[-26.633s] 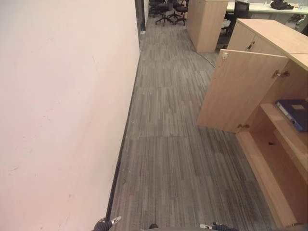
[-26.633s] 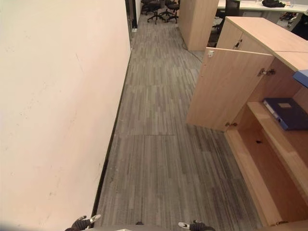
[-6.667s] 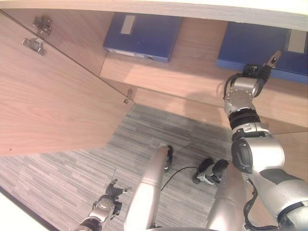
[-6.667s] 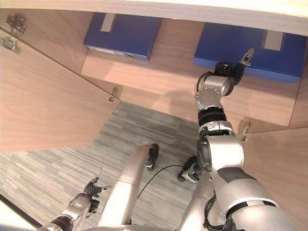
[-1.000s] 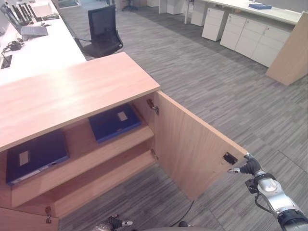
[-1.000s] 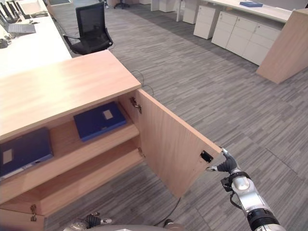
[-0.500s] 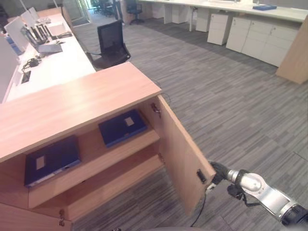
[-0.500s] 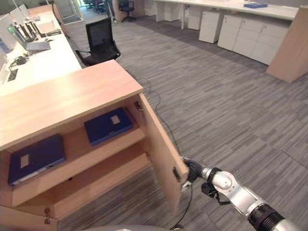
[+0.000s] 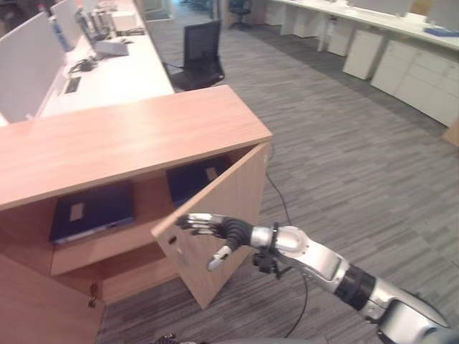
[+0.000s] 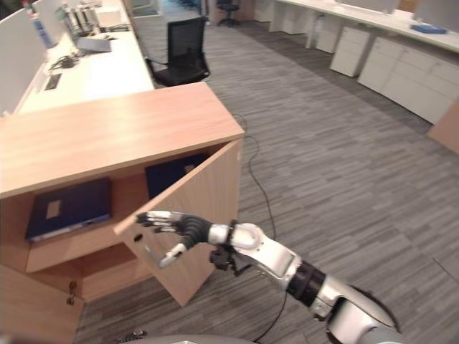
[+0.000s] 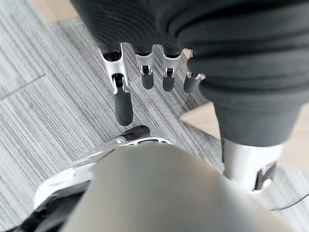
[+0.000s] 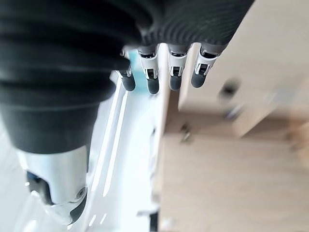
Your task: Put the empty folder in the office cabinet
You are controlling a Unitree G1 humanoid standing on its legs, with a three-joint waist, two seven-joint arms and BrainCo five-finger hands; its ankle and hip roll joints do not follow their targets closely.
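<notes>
Right hand (image 9: pixel 215 229) open, straight fingers against cabinet door (image 9: pixel 215 215) edge, two blue folders (image 9: pixel 93 210) on shelf at ten o'clock, left hand (image 11: pixel 145 72) relaxed over carpet in its wrist view.

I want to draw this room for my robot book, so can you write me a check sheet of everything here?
Surface: wooden cabinet top, bare.
Job's things: two dark blue folders on the upper shelf, one at the left, one partly behind the door; office cabinet with its right door half shut.
Clutter: tangled black cords and small items on the white desk.
Robot hands: right robot hand open, fingers straight at the door's free edge; left robot hand relaxed over the carpet, holding nothing.
Cables: a thin black cable runs along the carpet beside the cabinet.
Surroundings: grey striped carpet, black office chair, white desk with divider panels, white drawer units.
</notes>
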